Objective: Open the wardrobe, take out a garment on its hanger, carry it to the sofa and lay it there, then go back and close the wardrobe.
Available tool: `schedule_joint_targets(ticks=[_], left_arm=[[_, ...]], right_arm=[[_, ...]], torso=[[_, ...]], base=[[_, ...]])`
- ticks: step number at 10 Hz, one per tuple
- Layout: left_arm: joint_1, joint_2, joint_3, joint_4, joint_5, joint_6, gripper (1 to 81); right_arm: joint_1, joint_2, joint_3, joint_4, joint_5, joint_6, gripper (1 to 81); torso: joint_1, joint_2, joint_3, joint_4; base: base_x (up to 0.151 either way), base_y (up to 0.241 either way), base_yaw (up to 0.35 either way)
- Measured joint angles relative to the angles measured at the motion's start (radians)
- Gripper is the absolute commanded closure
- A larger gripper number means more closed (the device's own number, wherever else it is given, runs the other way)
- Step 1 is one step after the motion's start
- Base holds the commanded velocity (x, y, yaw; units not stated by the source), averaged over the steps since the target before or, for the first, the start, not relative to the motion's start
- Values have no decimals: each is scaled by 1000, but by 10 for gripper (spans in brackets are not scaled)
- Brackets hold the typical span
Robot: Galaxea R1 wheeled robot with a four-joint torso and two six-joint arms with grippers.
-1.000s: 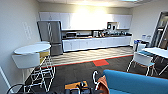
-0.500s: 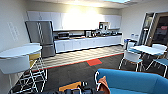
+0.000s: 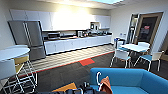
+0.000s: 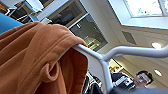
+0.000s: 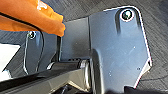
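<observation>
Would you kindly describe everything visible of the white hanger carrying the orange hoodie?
The hanger is thin, white and smooth, plastic-looking, with a curved hook standing up in front of the blue sofa in the head view. The orange hoodie, of soft fleece-like cloth, drapes over one shoulder; the other arm juts out bare. My left gripper holds it.

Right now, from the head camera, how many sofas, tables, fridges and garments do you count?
sofa: 1
tables: 2, the round table and the square table
fridge: 1
garment: 1
Total: 5
</observation>
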Motion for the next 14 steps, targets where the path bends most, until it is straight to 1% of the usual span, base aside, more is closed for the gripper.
schedule_joint_targets(ticks=[3,5,7,9,10,12,14], left_arm=[[5,1,-1,0,7,0,811],[5,27,-9,1,38,3,811],[5,65,-64,0,44,2,811],[-3,87,-148,0,82,2,811],[-19,86,-173,0,88,-1,811],[-51,87,-203,-1,86,-10,811],[-67,110,-224,-1,92,-13,811]], right_arm=[[0,0,0,7,4,0,10],[-2,0,0,9,4,0,10],[-3,0,0,10,4,0,10],[-2,0,0,10,5,0,10],[-2,0,0,10,4,0,10],[1,0,0,10,5,0,10],[0,0,1,10,2,0,10]], torso=[[0,0,0,0],[0,0,0,0],[0,0,0,0],[0,0,0,0],[0,0,0,0],[0,0,0,0],[0,0,0,0]], base=[[0,0,-243],[0,0,-244],[0,0,-245],[0,0,-246],[0,0,-246],[0,0,-246],[0,0,-196]])
